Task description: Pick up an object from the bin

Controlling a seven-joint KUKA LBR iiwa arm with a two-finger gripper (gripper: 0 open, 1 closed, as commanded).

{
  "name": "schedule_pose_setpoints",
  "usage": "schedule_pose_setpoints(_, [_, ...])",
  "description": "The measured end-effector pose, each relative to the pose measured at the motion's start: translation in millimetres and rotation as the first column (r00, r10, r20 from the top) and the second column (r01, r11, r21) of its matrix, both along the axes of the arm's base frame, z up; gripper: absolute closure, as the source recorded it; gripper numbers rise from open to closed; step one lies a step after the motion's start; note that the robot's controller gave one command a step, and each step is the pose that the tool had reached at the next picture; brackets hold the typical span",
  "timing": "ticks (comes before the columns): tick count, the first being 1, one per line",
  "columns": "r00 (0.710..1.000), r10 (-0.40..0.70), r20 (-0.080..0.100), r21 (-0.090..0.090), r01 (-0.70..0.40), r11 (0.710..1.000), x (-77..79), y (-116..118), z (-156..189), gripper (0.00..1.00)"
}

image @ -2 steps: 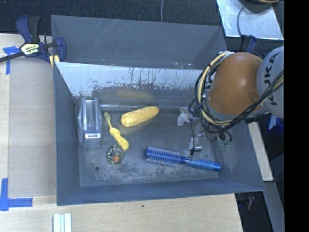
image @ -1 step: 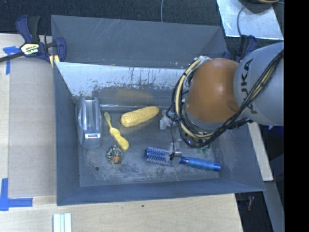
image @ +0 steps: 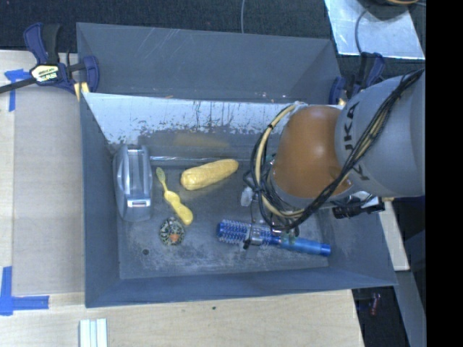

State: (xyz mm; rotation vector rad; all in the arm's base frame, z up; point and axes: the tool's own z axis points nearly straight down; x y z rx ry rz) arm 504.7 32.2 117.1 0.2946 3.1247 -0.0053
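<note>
My gripper (image: pixel 262 235) is low in the bin's front right part, mostly covered by the arm's orange dome. Its tip stands right over the middle of a blue brush (image: pixel 233 231), which lies flat with its bristle head to the left and its handle running right toward the bin's front right corner. The gripper seems to touch the brush just behind the bristles. A yellow corn cob (image: pixel 209 173) lies a little way behind and left of the gripper.
A thin yellow spoon-like piece (image: pixel 173 197) lies left of centre, with a small speckled ball (image: pixel 172 231) just in front of it. A clear tape dispenser (image: pixel 134 179) stands by the left wall. The arm's bulk and cables cover the bin's right side.
</note>
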Motion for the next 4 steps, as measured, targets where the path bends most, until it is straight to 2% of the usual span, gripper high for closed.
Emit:
schedule_pose_setpoints(1, [0.994, -0.104, 0.014, 0.002, 0.104, 0.995, -0.5, -21.3, -42.2, 0.0])
schedule_pose_setpoints(2, [0.979, -0.203, 0.008, 0.003, 0.203, 0.979, -10.8, -18.4, -47.6, 1.0])
schedule_pose_setpoints(3, [0.979, -0.203, 0.008, 0.003, 0.203, 0.979, -10.8, -18.3, -47.6, 1.0])
schedule_pose_setpoints(4, [0.979, -0.203, -0.002, 0.001, 0.203, 0.979, -14.0, -18.8, -31.7, 1.0])
